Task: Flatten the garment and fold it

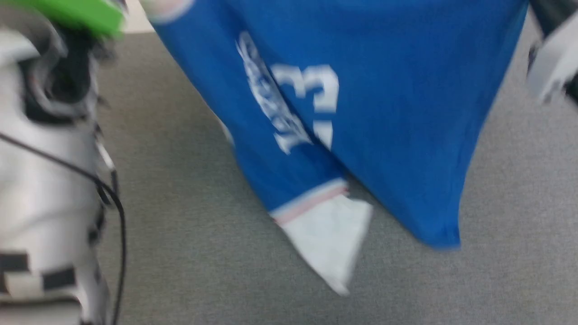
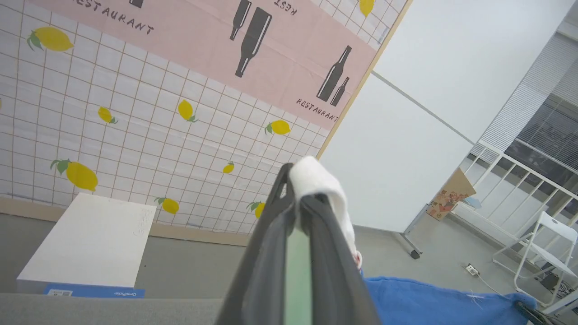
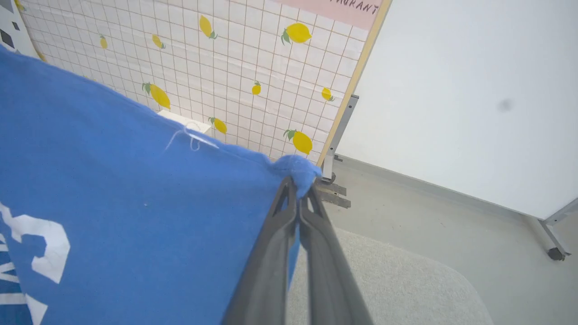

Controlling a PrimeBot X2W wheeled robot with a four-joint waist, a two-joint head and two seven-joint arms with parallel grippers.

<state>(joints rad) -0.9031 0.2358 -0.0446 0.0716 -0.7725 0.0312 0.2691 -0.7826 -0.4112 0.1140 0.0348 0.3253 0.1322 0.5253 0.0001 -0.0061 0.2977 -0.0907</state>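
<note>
The left gripper (image 2: 300,201) is clamped on a white sleeve fold of the shirt (image 1: 397,113); the right gripper (image 3: 296,192) is clamped on a blue corner. The shirt hangs spread between them above a grey surface (image 1: 180,189), apparently the table

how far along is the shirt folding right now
Done: the T-shirt is off the grey surface, hanging in the air. In hand: the left claw pinches one white sleeve, the right claw a blue corner, shirt held between them. Left: laying it flat and every fold; the other sleeve dangles.
</note>
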